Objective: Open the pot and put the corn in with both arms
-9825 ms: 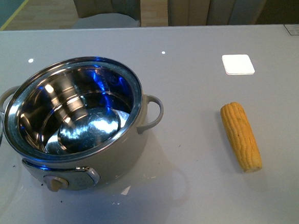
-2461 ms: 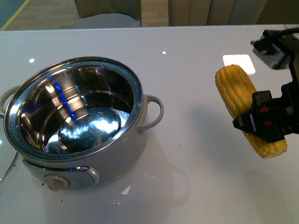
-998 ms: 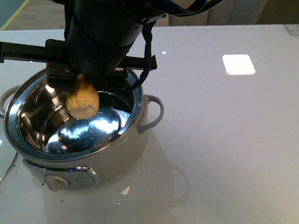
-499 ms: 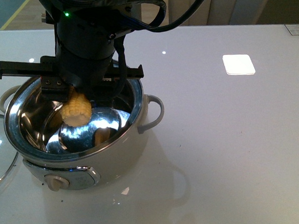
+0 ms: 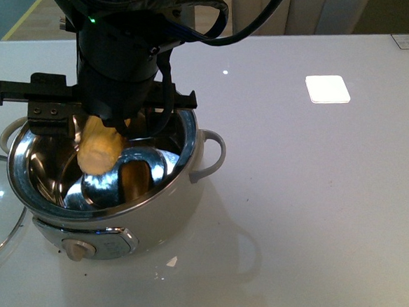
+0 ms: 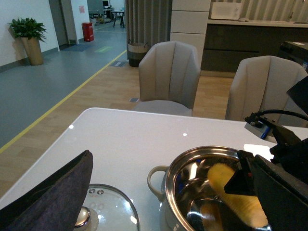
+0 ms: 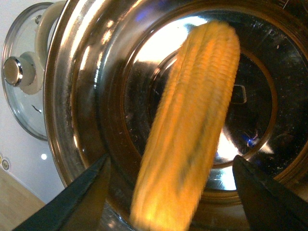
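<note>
While the right gripper (image 5: 107,118) hung over the open mouth of the pot (image 5: 160,220), the items stood thus.

Entry, the pot: cream-white, steel-lined, lidless, set on the white table (image 5: 321,208). Its knob panel faced the robot, with one loop handle at each side.

Entry, the corn (image 5: 97,148): one yellow cob, blurred and steeply tilted. Its lower end was inside the pot's rim, above the steel bottom. Whether it touched the bottom could not be told.

Entry, the right gripper: jaws spread wide and gripping nothing. The two black fingers (image 7: 84,197) stood clear of the cob, with a gap on either side. Its bulky black body and flat side brackets hid the pot's far rim.

Entry, the left gripper (image 6: 48,192): off to the pot's left, above the lid (image 6: 108,211). Two dark fingers showed in its wrist view, its jaws standing wide apart.

Entry, the lid: glass, steel-rimmed, lying flat on the table just beside the pot's left handle, with its knob (image 6: 83,216) up.

Entry, a white square (image 5: 328,88): flat on the table, well apart from the pot, to its right.

Entry, two pale upholstered chairs (image 6: 169,77): behind the table's far edge.
</note>
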